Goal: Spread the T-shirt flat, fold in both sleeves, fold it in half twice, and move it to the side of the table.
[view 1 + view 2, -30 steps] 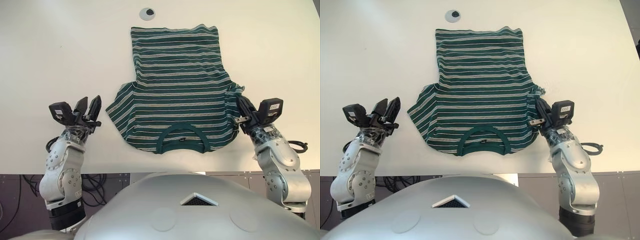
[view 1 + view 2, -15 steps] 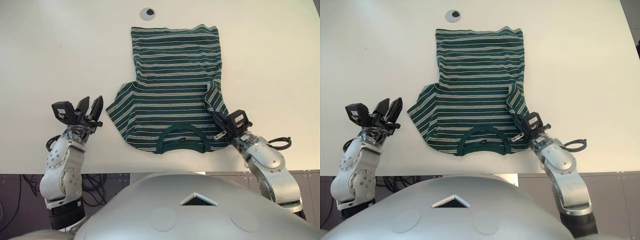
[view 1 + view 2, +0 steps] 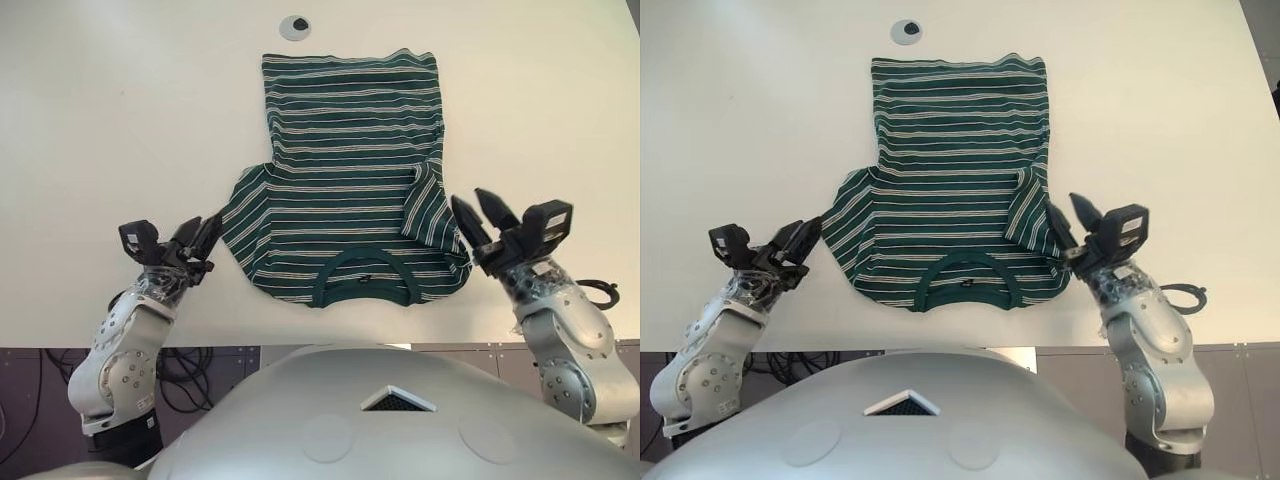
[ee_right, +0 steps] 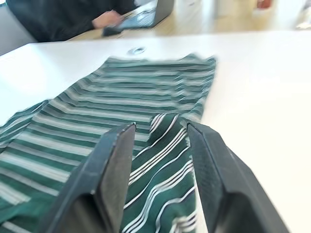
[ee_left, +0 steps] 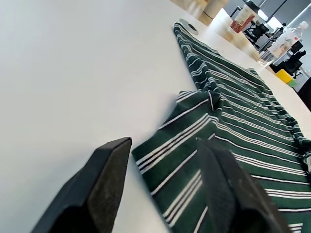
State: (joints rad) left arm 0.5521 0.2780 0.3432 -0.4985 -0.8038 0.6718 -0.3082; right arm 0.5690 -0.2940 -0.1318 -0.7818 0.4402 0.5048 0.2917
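A green T-shirt point(image 3: 350, 150) with white stripes lies flat on the white table point(image 3: 110, 130), collar toward me. Its right sleeve point(image 3: 428, 205) is folded in over the body. The left sleeve point(image 3: 238, 205) lies spread outward. My right gripper point(image 3: 468, 200) stands open just right of the folded sleeve, holding nothing; the right wrist view shows its fingers point(image 4: 114, 165) apart above the striped cloth point(image 4: 160, 155). My left gripper point(image 3: 203, 237) is open and low at the edge of the left sleeve, whose hem point(image 5: 194, 131) lies just ahead of the fingers point(image 5: 104, 184).
A small round grey disc point(image 3: 294, 27) sits in the table beyond the shirt's hem. Bare table stretches to both sides of the shirt. The near table edge runs just below the collar, and a black cable point(image 3: 592, 293) loops by my right wrist.
My right gripper carried the right sleeve inward over the shirt, let it go, and drew back to the right, open. My left gripper dropped lower and closer to the left sleeve.
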